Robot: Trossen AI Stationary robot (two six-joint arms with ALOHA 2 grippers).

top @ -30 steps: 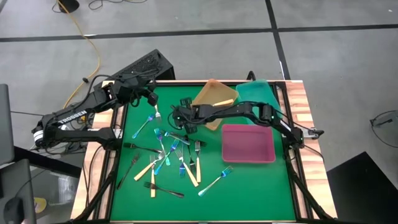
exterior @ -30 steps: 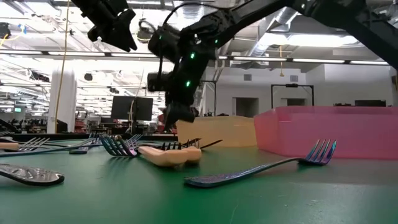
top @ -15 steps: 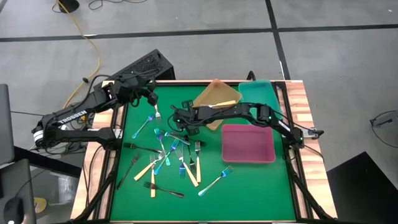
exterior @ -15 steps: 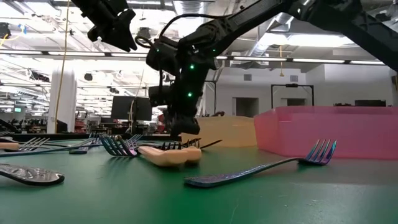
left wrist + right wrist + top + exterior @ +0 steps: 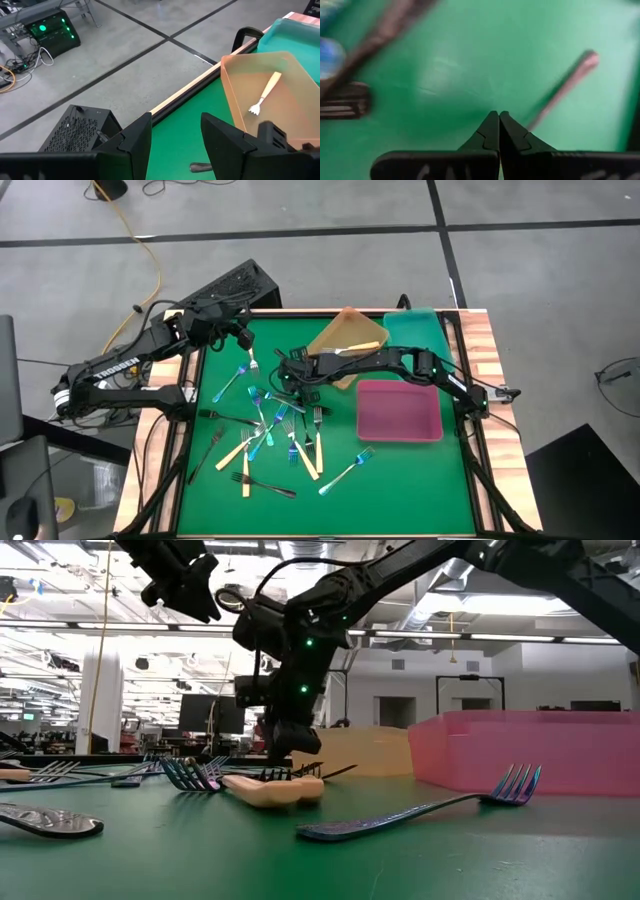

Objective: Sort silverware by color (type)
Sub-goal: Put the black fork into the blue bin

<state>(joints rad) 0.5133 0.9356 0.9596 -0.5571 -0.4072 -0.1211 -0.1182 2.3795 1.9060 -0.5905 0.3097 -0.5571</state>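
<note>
The silverware, several forks (image 5: 275, 425), lies scattered flat on the green mat: cream-handled, iridescent blue and black. One cream-handled fork (image 5: 265, 94) lies in the orange tray (image 5: 345, 332). My right gripper (image 5: 290, 373) is shut and hangs low over the far end of the pile (image 5: 288, 745). In the right wrist view its fingertips (image 5: 498, 116) stand over bare mat, between a black fork handle (image 5: 565, 82) and dark tines (image 5: 342, 100). My left gripper (image 5: 244, 339) is held high at the mat's far left, open (image 5: 176, 135) and empty.
A teal tray (image 5: 415, 330) stands at the far right beside the orange one, with a pink tray (image 5: 398, 410) nearer on the right. An iridescent fork (image 5: 420, 810) lies alone near the front. Wooden rails (image 5: 480, 330) edge the mat. A black box (image 5: 235, 285) sits behind the table's far left corner.
My right gripper has tipped a little further downward and sunk slightly toward the far end of the fork pile, staying shut. The forks have not moved.
</note>
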